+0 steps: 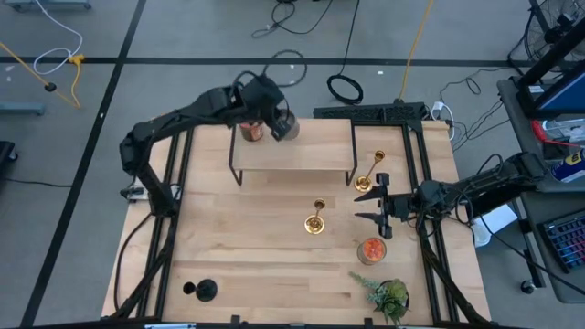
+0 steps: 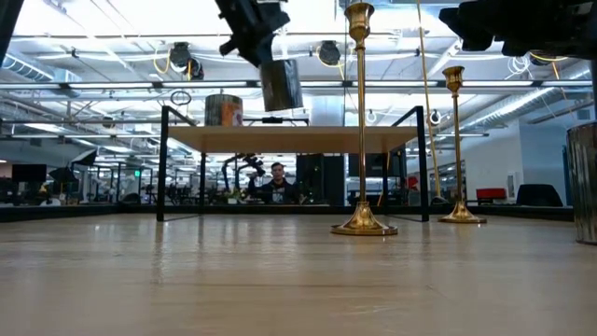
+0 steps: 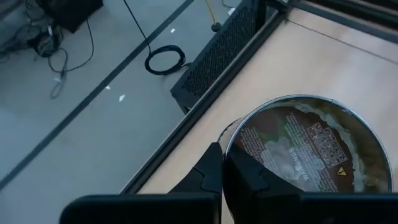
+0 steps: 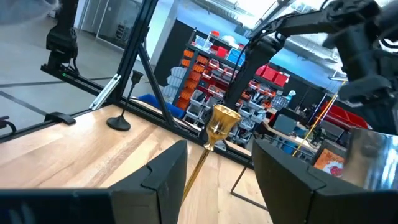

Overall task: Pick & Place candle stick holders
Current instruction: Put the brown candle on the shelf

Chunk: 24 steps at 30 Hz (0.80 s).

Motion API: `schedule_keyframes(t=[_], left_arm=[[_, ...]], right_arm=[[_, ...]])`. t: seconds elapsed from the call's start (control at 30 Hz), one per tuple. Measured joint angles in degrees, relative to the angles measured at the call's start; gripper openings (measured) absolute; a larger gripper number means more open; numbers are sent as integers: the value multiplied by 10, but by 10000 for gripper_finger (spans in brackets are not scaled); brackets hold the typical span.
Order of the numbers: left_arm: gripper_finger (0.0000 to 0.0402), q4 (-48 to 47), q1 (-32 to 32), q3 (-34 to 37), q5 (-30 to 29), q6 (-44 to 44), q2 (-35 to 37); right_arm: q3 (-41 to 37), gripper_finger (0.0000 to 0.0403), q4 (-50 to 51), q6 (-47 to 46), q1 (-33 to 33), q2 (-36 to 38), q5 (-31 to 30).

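Two gold candlesticks stand upright on their round bases on the table, one mid-table (image 1: 315,219) (image 2: 362,121) and one farther right (image 1: 370,174) (image 2: 457,140). A black candlestick (image 1: 203,291) stands near the near left corner. My right gripper (image 1: 373,206) is open just right of the mid-table gold candlestick, which shows ahead between its fingers (image 4: 214,137), untouched. My left gripper (image 1: 272,123) (image 2: 256,42) is at the far side, shut on a silver-grey jar (image 1: 287,128) (image 2: 281,84) above a small raised shelf (image 1: 292,155). My left gripper holds the silver-grey jar by its rim (image 3: 225,155), with one finger (image 3: 249,180) inside the jar and one (image 3: 206,177) outside its wall. The fingers come from above, pointing down. The jar hangs below them, slightly tilted and clear of the shelf.
An orange-filled jar (image 1: 251,131) (image 2: 224,109) stands on the shelf's far left. An orange-red glass jar (image 1: 371,249) and a small plant (image 1: 388,294) stand near the near right corner. Black frame rails run along the table's sides. A person (image 2: 277,182) sits far behind.
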<state>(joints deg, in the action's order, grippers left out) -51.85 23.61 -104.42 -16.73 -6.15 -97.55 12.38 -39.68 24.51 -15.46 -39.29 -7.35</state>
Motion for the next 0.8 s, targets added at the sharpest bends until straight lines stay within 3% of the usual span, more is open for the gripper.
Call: schedule_keyframes(t=[0.8], left_arm=[[10,15,42,1,45,-5,-68]], right_arm=[[0,178,0,2,0,0,0]])
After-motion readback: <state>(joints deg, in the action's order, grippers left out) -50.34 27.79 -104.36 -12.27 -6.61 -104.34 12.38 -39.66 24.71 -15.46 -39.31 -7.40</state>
